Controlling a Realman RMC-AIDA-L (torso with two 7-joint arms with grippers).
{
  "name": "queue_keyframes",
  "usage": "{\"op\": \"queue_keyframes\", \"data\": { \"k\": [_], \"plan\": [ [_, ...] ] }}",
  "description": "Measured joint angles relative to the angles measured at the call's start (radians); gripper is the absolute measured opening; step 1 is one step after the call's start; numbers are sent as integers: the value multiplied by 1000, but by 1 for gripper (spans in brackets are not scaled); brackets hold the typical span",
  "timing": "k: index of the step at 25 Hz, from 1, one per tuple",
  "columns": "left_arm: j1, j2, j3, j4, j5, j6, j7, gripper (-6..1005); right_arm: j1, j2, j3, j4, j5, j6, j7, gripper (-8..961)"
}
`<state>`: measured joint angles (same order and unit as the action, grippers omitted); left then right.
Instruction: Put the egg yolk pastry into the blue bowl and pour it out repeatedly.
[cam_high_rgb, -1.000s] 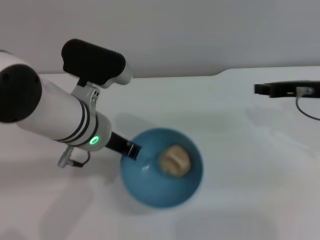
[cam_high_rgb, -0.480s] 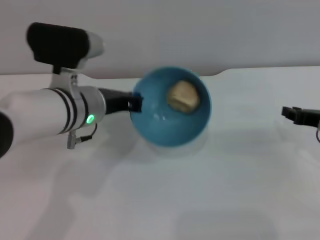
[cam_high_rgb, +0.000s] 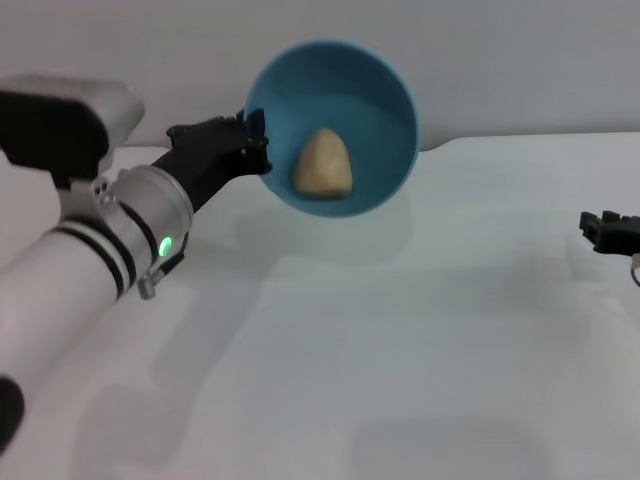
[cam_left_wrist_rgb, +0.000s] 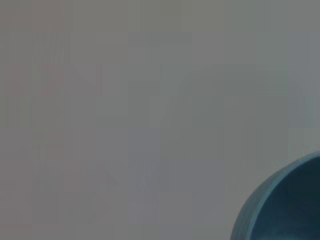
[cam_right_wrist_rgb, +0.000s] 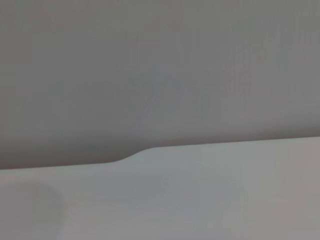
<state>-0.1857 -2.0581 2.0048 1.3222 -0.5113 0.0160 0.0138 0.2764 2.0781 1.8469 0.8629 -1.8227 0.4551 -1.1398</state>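
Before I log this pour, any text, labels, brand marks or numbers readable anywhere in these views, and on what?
None: no readable text in any view.
Round light-blue glossy bowl: plain, no marks.
Beige-tan egg yolk pastry inside it: no label.
Left gripper on the bowl's rim, its white arm: only a green indicator light, no writing.
Right gripper at the table's right edge: no lettering legible.
White table: blank.

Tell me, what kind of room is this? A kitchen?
Probably a robot test bench, not a kitchen: a bare white table against a plain grey wall, with only the left gripper holding up a blue bowl with one pastry inside.
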Motion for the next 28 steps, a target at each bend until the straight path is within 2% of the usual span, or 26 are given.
{"op": "queue_keyframes", "data": {
  "k": [4,6,7,8,11,16,28],
  "plan": [
    [-1,0,89,-121,4,272,-6,-2,7,0,-2,-4,2,-8,-2,224],
    [-16,-3,157,-228,5,473,-8,-1,10,0,1,-9,3,-9,0,224],
    [-36,-5,208,-314,5,639,-8,-1,11,0,2,-11,3,-9,2,224],
    [-36,-5,208,-314,5,639,-8,-1,12,0,2,-13,3,-10,4,224],
    [-75,-11,272,-437,1,844,-8,-1,12,0,0,-14,4,-10,5,224],
    [-127,-18,291,-537,-5,923,-9,-1,14,1,-3,-15,4,-11,5,224],
    [-153,-17,302,-566,-29,924,-10,0,17,-1,-5,-28,60,-1,2,224]
  ]
}}
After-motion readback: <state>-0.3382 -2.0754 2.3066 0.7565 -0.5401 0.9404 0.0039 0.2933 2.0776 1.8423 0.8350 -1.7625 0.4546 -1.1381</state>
